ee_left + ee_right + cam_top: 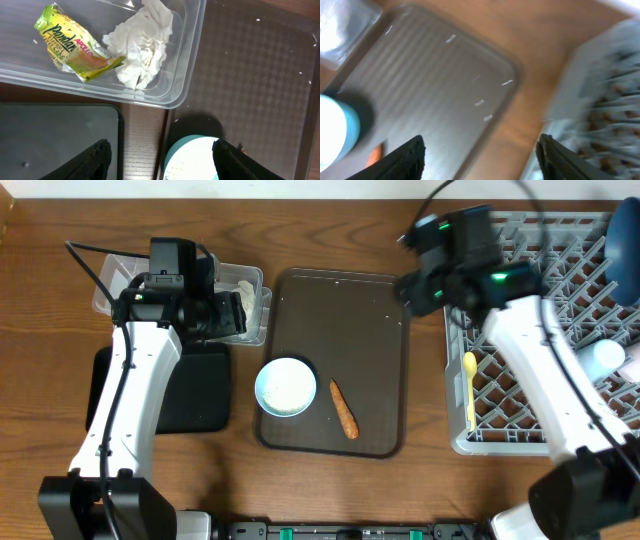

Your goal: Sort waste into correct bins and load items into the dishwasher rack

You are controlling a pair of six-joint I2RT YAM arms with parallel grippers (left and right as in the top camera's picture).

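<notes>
The left gripper (161,162) and the right gripper (480,157) are both held spread and empty, while crumpled tissue (142,42) and wrapper (75,45) are contained in the clear tub (191,65).

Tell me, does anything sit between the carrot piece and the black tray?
Yes: the pale blue bowl sits on the brown serving tray, right between the carrot piece and the black tray.

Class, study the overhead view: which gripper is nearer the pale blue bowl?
Left. The left gripper hovers by the clear tub, just up and left of the pale blue bowl in that view. The right gripper is farther, over the far right corner of the brown tray.
</notes>
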